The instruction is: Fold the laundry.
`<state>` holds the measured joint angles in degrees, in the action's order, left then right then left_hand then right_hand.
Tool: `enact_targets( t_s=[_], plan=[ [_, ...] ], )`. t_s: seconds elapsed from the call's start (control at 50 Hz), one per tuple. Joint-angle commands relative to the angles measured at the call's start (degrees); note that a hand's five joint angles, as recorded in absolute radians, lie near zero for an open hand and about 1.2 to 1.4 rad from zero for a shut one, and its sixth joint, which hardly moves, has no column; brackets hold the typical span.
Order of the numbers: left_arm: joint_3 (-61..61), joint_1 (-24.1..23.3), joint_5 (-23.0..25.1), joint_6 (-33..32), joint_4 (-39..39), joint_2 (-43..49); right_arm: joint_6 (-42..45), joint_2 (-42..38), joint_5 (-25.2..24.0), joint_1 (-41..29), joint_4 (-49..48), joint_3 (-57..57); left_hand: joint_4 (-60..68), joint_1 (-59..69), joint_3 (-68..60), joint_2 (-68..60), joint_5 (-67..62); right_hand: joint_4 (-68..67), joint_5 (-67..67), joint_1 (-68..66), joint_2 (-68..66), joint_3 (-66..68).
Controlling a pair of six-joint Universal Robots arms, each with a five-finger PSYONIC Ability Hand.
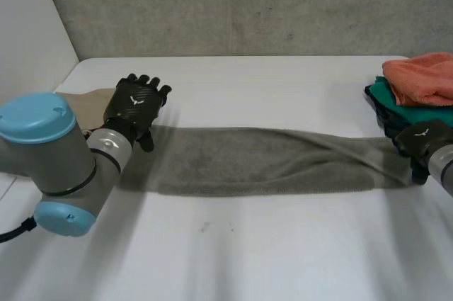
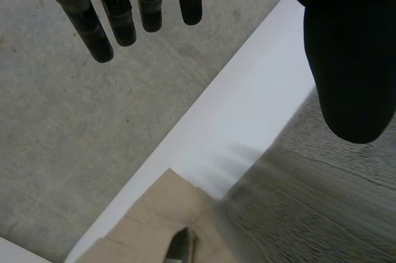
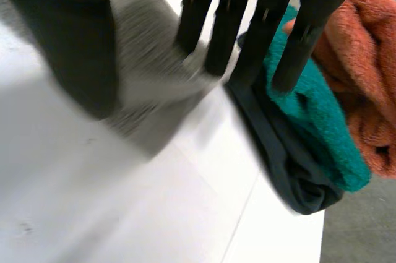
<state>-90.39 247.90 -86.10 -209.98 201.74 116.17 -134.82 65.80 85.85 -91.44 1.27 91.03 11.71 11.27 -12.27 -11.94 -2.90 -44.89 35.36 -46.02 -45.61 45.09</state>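
Towel [image 1: 262,163]: grey strip across mid-frame on the bench [image 1: 283,258]. Right hand [image 1: 423,138] is open over its right end with straight fingers, not gripping it. Left hand [image 1: 136,101] is spread over the left end, holding nothing. Step looks like stretching flat. Next: left grips its end, then fold end to end.

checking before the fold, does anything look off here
The towel lies stretched in a long rumpled strip, not flat. The orange cloth sits crumpled, unfolded, on the stack by the right hand.
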Motion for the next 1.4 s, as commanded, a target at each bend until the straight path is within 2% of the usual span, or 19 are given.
enact_targets(
  t_s=[0.02,0.2,0.38,0.44,0.46,0.52,0.58,0.74,0.86,1.0,1.06,1.2,1.26,1.4],
  plan=[
    [-1.6,0.2,0.1,2.2,0.1,-0.3,-3.5,0.3,-1.3,2.1,-3.2,-1.6,-1.7,-1.3,2.3,1.9,2.9,34.9,-35.4,36.0,35.6,-35.1],
    [-2.0,0.6,0.0,2.6,0.1,-0.2,-10.5,0.3,-1.9,2.1,-4.2,-4.5,-1.7,-1.3,2.3,1.9,2.9,32.1,-32.6,33.2,32.8,-32.3],
    [-2.1,0.9,0.1,2.6,0.1,-0.1,-11.2,-0.3,-2.4,2.0,-6.9,-7.1,-1.7,-1.3,2.3,1.9,2.9,30.6,-31.1,31.7,31.3,-30.8],
    [-2.2,0.9,0.1,2.6,0.1,-0.1,-11.2,-1.5,-2.5,1.8,-7.3,-7.6,-1.7,-1.3,2.3,1.9,2.9,4.3,-4.7,5.4,5.0,-4.5],
    [-2.2,0.9,0.1,2.6,0.1,-0.1,-11.2,-1.7,-2.5,1.7,-7.4,-7.6,-1.7,-1.3,2.3,1.9,2.9,4.7,-5.2,5.8,5.4,-4.9],
    [-2.6,1.0,0.1,2.6,0.1,-0.2,-10.3,-1.9,-3.8,1.4,-6.8,-7.3,-1.7,-1.3,2.3,1.9,2.9,34.9,-35.4,36.0,35.6,-35.1],
    [-2.9,1.2,0.1,2.6,0.1,-0.2,-9.8,-1.8,-5.1,1.6,-6.5,-5.3,-1.7,-1.3,2.3,1.9,2.9,34.9,-35.4,36.0,35.6,-35.1],
    [-3.6,1.2,0.1,2.6,0.1,-0.2,-4.7,2.5,-14.4,1.9,-7.3,2.3,-1.7,-1.3,2.3,1.9,2.9,34.9,-35.4,36.0,35.6,-35.1],
    [-3.6,1.2,0.1,2.6,0.2,-0.1,-1.2,-2.5,-15.4,1.7,-8.0,0.5,-1.7,-1.3,2.3,1.9,2.9,34.9,-35.4,36.0,35.6,-35.1],
    [-3.6,1.4,0.1,2.6,0.7,0.2,0.9,-11.6,-15.1,0.3,-10.8,-6.6,-1.7,-1.3,2.3,1.9,2.9,34.9,-35.4,36.0,35.6,-35.1],
    [-3.6,1.4,0.1,2.6,0.8,0.3,-0.3,-15.8,-13.3,-1.2,-13.1,-12.7,-1.7,-1.3,2.3,1.9,2.9,34.9,-35.4,36.0,35.6,-35.1],
    [-3.7,1.2,0.1,2.6,0.8,0.2,-11.4,-16.4,0.5,-2.7,-29.5,-20.4,-1.7,-1.3,2.3,1.9,2.9,34.9,-35.4,36.0,35.6,-35.1],
    [-4.2,1.1,0.0,2.6,0.8,-0.3,-13.0,-15.1,1.8,-2.9,-27.3,-20.2,-1.7,-1.3,2.3,1.9,2.9,34.9,-35.4,36.0,35.6,-35.1],
    [-4.8,1.1,0.1,2.6,0.8,-0.8,-12.6,-9.3,-0.5,-3.1,-17.9,-15.2,-1.7,-1.3,2.3,1.9,2.9,34.9,-35.4,36.0,35.6,-35.1]
  ],
)
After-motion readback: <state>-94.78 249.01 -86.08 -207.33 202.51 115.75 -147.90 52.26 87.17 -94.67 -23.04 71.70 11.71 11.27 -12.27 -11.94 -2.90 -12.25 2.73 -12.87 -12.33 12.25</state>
